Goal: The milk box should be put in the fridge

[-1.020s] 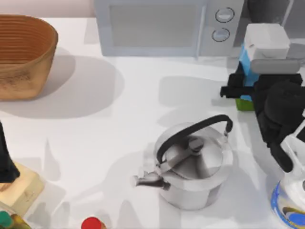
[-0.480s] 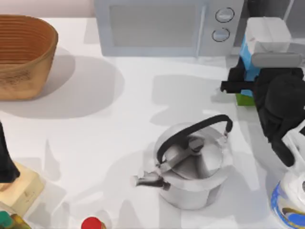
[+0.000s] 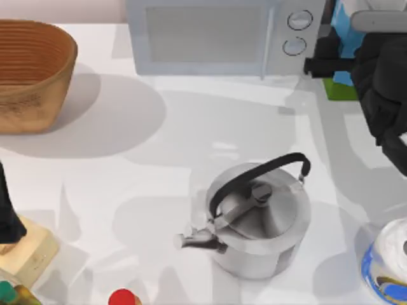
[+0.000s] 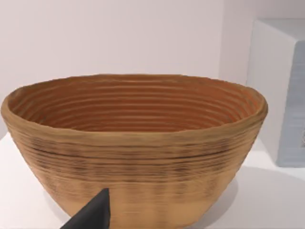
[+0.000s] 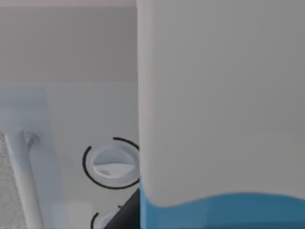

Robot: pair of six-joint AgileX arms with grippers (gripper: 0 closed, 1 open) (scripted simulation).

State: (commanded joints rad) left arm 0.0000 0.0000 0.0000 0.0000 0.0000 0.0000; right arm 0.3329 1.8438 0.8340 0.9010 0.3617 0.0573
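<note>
Top view, right claw (image 3: 340,63) clamped on milk box (image 3: 346,38), carried up off the surface (image 3: 191,127) beside microwave (image 3: 222,35), kettle (image 3: 257,219) unmoved, left claw's state cannot be told.

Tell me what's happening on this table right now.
The right arm's tool grips the milk box at the table's far right corner, beside the microwave, and carries it toward the fridge. The left arm sits parked at the near left edge, facing the basket. A kettle stands mid-table, untouched.
</note>
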